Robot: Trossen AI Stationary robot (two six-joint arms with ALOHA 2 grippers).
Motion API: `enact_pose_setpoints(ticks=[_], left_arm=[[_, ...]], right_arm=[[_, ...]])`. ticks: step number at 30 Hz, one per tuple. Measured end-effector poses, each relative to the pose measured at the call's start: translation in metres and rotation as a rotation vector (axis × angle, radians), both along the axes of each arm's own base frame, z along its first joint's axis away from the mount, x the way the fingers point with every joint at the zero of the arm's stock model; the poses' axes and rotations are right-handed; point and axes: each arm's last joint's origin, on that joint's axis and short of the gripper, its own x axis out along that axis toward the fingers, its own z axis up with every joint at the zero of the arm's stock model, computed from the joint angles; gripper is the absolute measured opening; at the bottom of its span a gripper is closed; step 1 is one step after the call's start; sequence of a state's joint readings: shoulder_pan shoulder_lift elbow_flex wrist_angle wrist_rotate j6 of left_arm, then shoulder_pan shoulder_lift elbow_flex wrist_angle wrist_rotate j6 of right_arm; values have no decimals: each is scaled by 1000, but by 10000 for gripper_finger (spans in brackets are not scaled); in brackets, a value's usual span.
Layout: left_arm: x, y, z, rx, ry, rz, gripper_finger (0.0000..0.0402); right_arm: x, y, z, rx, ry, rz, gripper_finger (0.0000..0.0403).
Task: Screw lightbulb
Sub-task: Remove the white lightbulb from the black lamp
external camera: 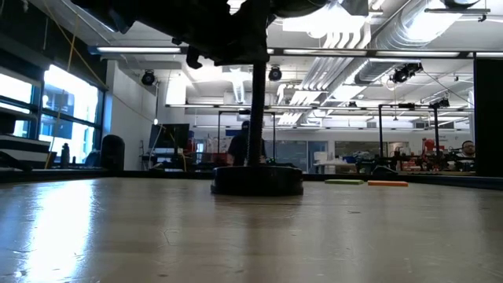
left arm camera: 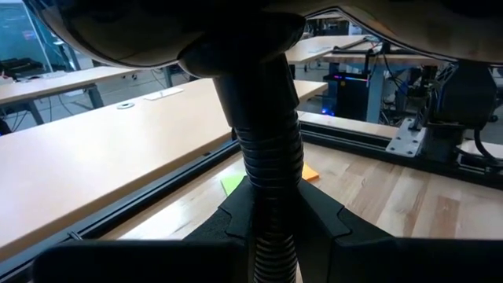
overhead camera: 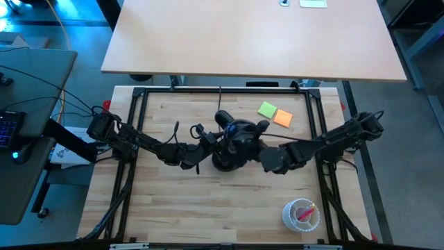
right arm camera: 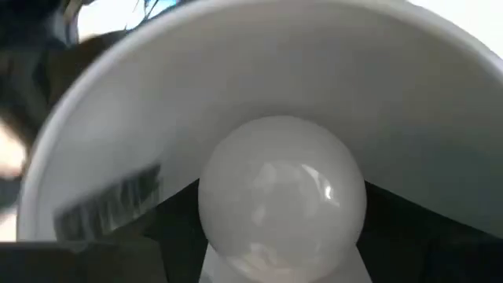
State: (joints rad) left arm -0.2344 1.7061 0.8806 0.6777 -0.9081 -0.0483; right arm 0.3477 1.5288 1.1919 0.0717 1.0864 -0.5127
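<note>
The black desk lamp stands mid-table on its round base (overhead camera: pixel 223 164) (external camera: pixel 257 179). Its head (overhead camera: pixel 239 132) is tipped toward the right arm. My left gripper (overhead camera: pixel 210 141) (left arm camera: pixel 271 216) is shut on the lamp's ribbed flexible neck, just under the head. My right gripper (overhead camera: pixel 263 154) (right arm camera: pixel 283 244) is closing on the white frosted lightbulb (right arm camera: pixel 283 196), whose globe sits inside the white interior of the lamp shade (right arm camera: pixel 275 71). The bulb's screw base is hidden behind the globe, and the high view does not show the bulb. My left gripper pinches the ribbed neck (left arm camera: pixel 271 169) between its two fingers (left arm camera: pixel 232 224), one on each side and lying across it. The lamp's base stays on the table. My right gripper has the bulb's globe (right arm camera: pixel 236 236) between its two fingers (right arm camera: pixel 169 236), one on each side. It comes from the table's right, pointing into the shade's open mouth. The bulb is clear of the table, and its far end is hidden by the globe.
A green sticky note (overhead camera: pixel 267 110) and an orange one (overhead camera: pixel 282 118) lie beyond the lamp. A clear cup with pink contents (overhead camera: pixel 302 214) stands near the front right. A black frame rail (overhead camera: pixel 229 89) borders the table, and a second tabletop (overhead camera: pixel 250 35) lies beyond it.
</note>
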Motion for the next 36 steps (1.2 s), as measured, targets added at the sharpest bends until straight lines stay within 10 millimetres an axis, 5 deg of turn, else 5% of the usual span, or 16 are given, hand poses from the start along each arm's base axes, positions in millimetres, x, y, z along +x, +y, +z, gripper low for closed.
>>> enact_pose_setpoints(ticks=[11, 21, 30, 36], left_arm=[[0, 2, -2, 10, 26, -4, 46], [1, 3, -2, 9, 41, -20, 46], [1, 5, -2, 2, 40, -37, 46], [0, 5, -1, 2, 41, -38, 46]], right_arm=[[-6, 14, -4, -514, 497, 121, 255], [-17, 36, -6, -526, 494, 110, 254], [-15, 31, -8, -528, 516, 113, 255], [-15, 31, -8, -461, 456, 126, 298]])
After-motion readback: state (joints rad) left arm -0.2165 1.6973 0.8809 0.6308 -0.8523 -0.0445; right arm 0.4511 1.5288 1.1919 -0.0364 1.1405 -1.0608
